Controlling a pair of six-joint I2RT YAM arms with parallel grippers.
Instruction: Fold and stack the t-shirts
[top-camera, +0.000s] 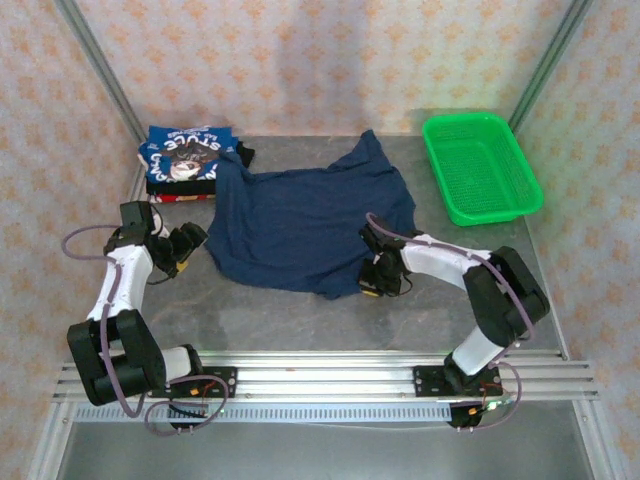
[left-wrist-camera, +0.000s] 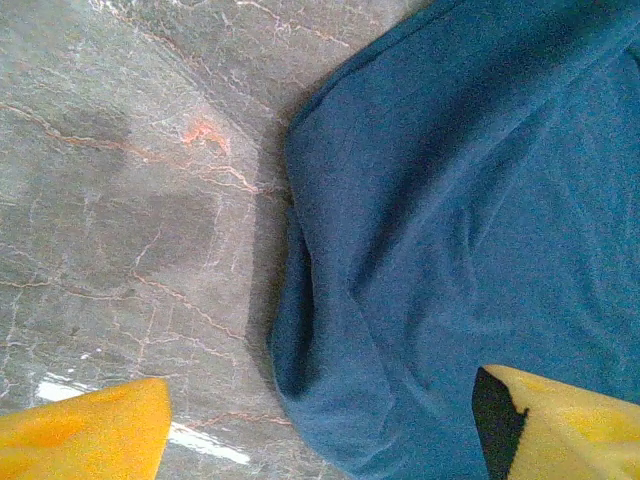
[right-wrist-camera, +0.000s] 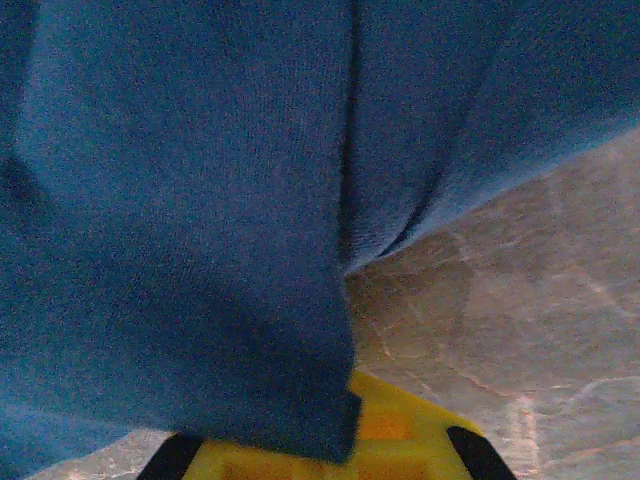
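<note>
Now, your right arm bends back from its base, elbow out, and your right gripper (top-camera: 383, 277) is clamped on the near hem of the navy t-shirt (top-camera: 300, 220), spread mid-table. Your left gripper (top-camera: 187, 243) hovers with fingers wide apart, straddling the shirt's left edge. Farther back left sits the folded stack (top-camera: 185, 160).

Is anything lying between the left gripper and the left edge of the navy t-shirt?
Nothing visible does. The open left gripper sits right at the edge of the navy t-shirt, one finger over the bare table and the other over the cloth.
</note>
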